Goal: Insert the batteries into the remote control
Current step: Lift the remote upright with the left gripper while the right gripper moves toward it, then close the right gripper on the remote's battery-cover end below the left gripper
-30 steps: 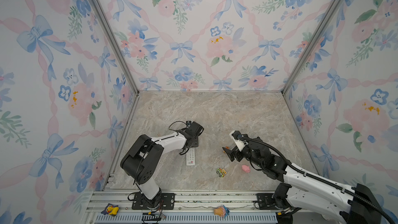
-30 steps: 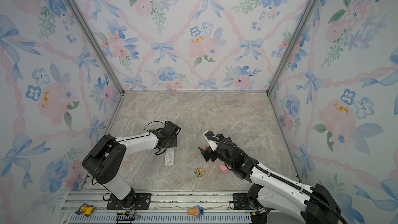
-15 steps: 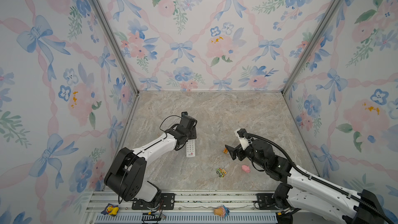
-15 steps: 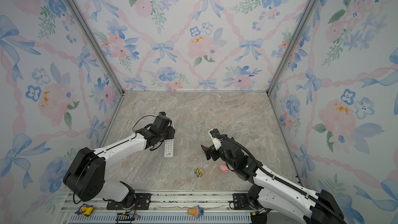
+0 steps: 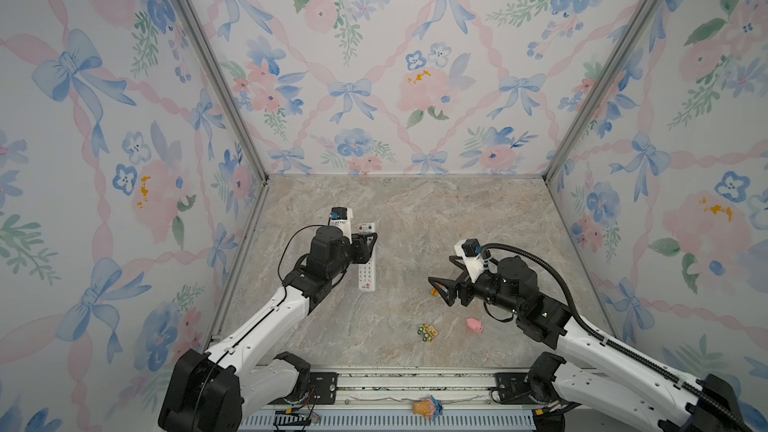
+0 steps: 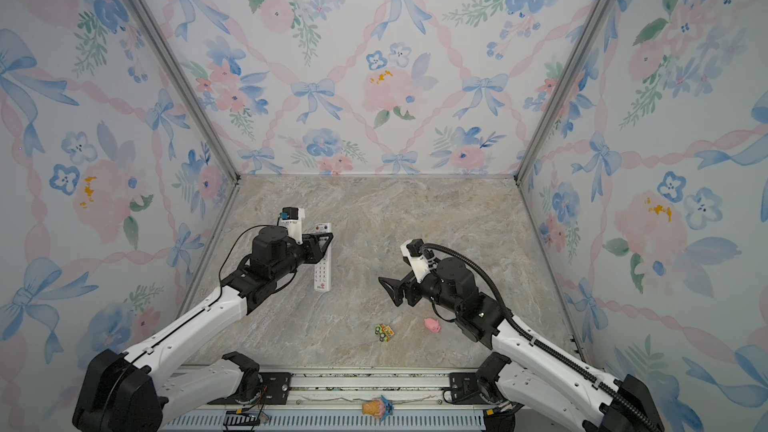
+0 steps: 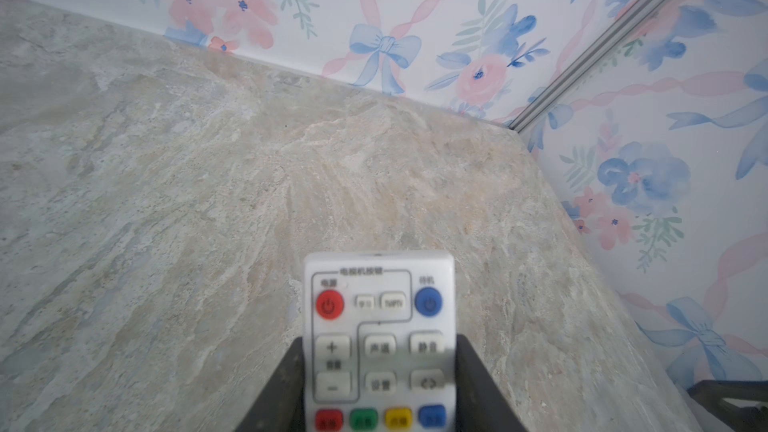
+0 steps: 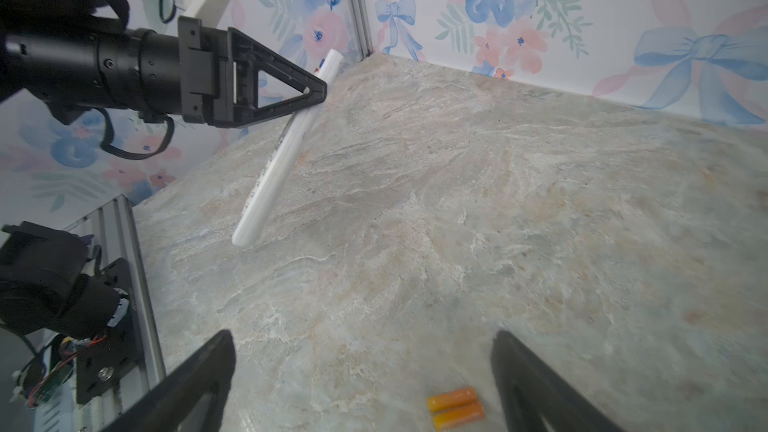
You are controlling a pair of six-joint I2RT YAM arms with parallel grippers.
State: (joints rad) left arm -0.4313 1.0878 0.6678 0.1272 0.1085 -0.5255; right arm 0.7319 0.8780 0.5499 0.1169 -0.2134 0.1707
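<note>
My left gripper (image 5: 368, 243) is shut on the white remote control (image 5: 367, 261), gripping its two long sides near the coloured buttons. The remote control (image 7: 378, 317) lies button side up between the dark fingers (image 7: 286, 384). From the right wrist view the remote control (image 8: 274, 164) hangs tilted, its far end low over the table. Two orange batteries (image 8: 455, 407) lie side by side on the marble. My right gripper (image 8: 363, 336) stands open well above them, and nothing is between its fingers. In a top view the batteries (image 5: 433, 292) peek out beside the right gripper (image 5: 438, 288).
A small green-orange toy car (image 5: 428, 332) and a pink pig figure (image 5: 473, 324) lie on the marble near the front, beside my right arm. Floral walls close in three sides. A metal rail (image 5: 415, 380) runs along the front edge.
My left arm has swung its elbow out and carried the remote off the table and toward the back. The right gripper has stayed open over the batteries.
</note>
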